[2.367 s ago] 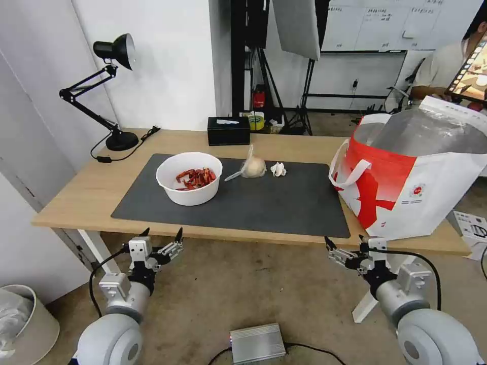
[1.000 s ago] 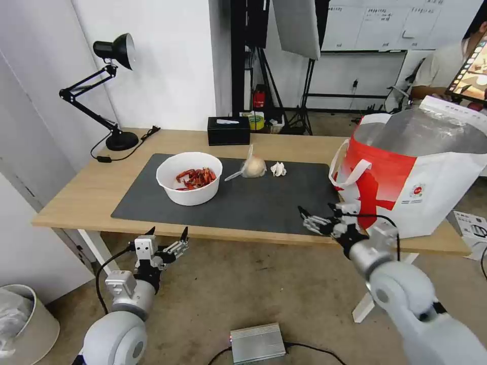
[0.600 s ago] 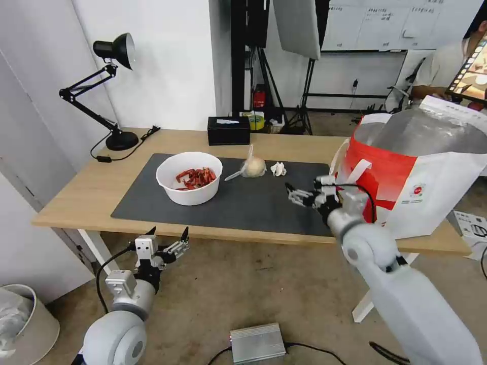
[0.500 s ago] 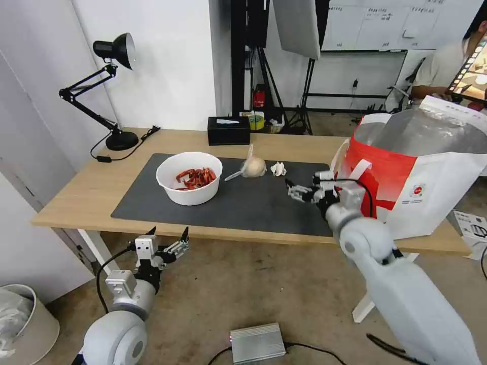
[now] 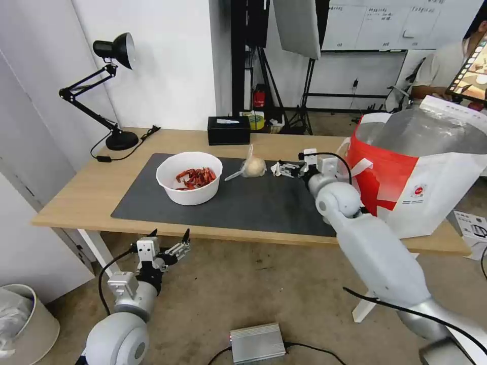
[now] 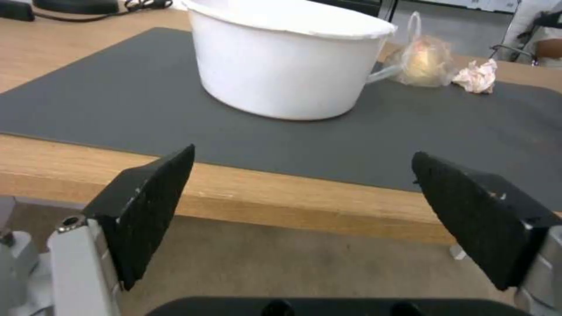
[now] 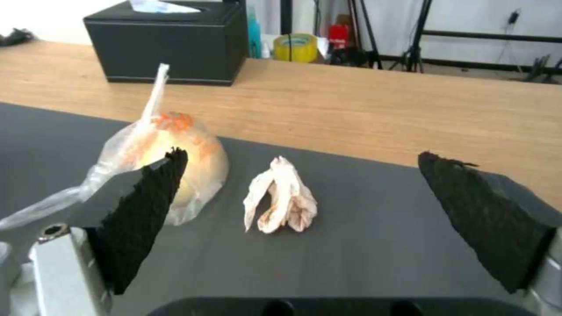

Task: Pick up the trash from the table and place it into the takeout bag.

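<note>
On the dark grey mat of the table stand a white bowl of red scraps, a knotted clear bag and a crumpled white tissue. My right gripper is open, low over the mat, right beside the tissue. In the right wrist view the tissue lies between the spread fingers, apart from both, with the knotted bag beside one finger. The red-and-white takeout bag stands open at the table's right end. My left gripper is held open in front of the table's front edge, facing the bowl.
A black tissue box sits at the table's back edge and a black desk lamp at the back left. On the floor are a white waste bin at the left and a grey metal box in front.
My right arm has come from in front of the table's front edge and reached across the mat to the tissue, staying open. The left arm has shifted slightly to the right.
</note>
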Robot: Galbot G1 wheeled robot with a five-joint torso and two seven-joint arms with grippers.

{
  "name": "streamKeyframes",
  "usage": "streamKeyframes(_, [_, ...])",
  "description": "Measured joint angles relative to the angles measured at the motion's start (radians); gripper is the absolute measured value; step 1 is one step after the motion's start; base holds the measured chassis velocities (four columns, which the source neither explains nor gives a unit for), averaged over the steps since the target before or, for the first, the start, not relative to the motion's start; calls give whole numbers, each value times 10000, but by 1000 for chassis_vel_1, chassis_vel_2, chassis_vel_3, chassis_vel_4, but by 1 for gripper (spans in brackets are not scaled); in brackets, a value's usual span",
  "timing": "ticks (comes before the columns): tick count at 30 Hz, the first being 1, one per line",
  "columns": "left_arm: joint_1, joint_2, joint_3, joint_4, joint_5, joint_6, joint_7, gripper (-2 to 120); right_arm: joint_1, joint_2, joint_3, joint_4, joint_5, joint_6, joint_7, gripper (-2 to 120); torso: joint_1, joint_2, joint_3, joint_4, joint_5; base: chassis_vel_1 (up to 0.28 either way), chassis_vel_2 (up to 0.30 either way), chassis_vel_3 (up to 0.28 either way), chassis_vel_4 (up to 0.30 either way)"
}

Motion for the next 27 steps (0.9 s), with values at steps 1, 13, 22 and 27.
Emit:
streamKeyframes(1, [2, -7, 0, 0, 5, -1, 1, 100, 70, 70, -40, -108, -34, 1, 50, 100, -1, 0, 0, 0, 1, 0, 0, 0, 0])
streamKeyframes(13, [124, -63, -16, -60, 64, -35, 3, 100, 628, 994, -485, -1195, -712, -182, 980, 100, -1, 0, -1, -1, 1, 0, 0, 0, 0])
streamKeyframes(22, [187, -131, -10, -90, 80, -65, 3, 100, 1062, 1464, -599, -1931, -769, -422, 1481, 100, -1, 0, -1, -1, 1, 0, 0, 0, 0])
streamKeyframes(27, [179, -154, 6, -91, 85, -67, 5, 100, 1156, 1685, -574, -2291, -754, -538, 1552, 100, -1, -1, -1, -1, 2, 0, 0, 0, 0])
